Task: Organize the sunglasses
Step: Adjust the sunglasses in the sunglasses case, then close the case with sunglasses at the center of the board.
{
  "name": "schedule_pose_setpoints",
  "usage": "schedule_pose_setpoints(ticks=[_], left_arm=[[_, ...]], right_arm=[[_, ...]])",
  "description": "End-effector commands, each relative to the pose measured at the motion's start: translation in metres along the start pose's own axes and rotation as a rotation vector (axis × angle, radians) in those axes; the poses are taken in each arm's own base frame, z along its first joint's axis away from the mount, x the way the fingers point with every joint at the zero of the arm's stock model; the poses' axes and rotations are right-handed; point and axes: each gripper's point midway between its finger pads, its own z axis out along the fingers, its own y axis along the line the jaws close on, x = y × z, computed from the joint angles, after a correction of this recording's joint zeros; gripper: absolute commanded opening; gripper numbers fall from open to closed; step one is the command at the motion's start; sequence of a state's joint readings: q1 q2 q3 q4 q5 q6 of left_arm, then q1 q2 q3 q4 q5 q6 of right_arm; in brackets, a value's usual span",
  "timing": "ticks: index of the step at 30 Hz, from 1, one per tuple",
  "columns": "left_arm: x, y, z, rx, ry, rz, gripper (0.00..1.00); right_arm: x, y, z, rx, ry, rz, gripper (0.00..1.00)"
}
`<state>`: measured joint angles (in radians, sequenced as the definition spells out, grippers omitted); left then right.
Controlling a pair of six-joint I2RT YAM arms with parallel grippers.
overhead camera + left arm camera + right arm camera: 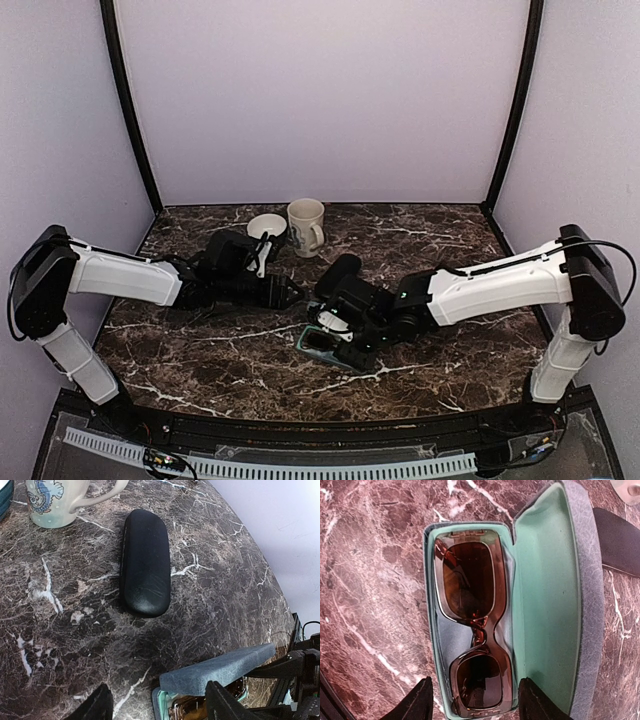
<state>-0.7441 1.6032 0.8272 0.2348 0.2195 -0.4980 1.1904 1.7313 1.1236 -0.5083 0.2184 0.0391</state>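
A brown pair of sunglasses (pixel 472 625) lies folded, lenses up, in an open grey-blue case (pixel 545 605) with teal lining. My right gripper (pixel 476 702) hangs open just over the near lens, its fingers apart on either side without touching the frame. From above, that case (pixel 322 345) sits at the table's middle with the right gripper (pixel 335 325) over it. My left gripper (pixel 160 707) is open and holds nothing. It hovers by the case's raised lid (pixel 220 672), and the sunglasses (pixel 192 707) peek out under the lid.
A closed black oblong case (pixel 145 562) lies on the marble ahead of the left gripper. A cream mug (pixel 306 226) with a fish print and a white bowl (pixel 265 226) stand at the back. Both forearms stretch low across the table.
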Motion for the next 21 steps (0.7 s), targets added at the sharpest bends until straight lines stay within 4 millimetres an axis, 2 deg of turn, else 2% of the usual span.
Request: schedule_pose_setpoints(ticks=[1, 6, 8, 13, 17, 21], left_arm=[[0.002, 0.002, -0.001, 0.002, -0.005, -0.001, 0.65], [-0.004, -0.007, -0.002, 0.051, -0.03, 0.012, 0.65], [-0.006, -0.013, -0.001, 0.081, -0.034, 0.013, 0.65], [-0.012, -0.029, 0.005, 0.162, -0.032, 0.011, 0.65], [-0.015, -0.037, 0.014, 0.212, -0.021, 0.003, 0.64], [-0.017, -0.04, 0.025, 0.234, -0.005, 0.002, 0.64]], right_arm=[[-0.016, 0.003, -0.014, -0.034, -0.078, 0.034, 0.59], [-0.027, -0.005, -0.034, -0.031, -0.177, 0.094, 0.59], [-0.034, -0.014, -0.052, -0.031, -0.24, 0.14, 0.58], [-0.03, -0.037, -0.068, -0.072, -0.311, 0.282, 0.58], [-0.019, -0.054, -0.069, -0.124, -0.331, 0.395, 0.6], [-0.005, -0.067, -0.06, -0.156, -0.329, 0.492, 0.62]])
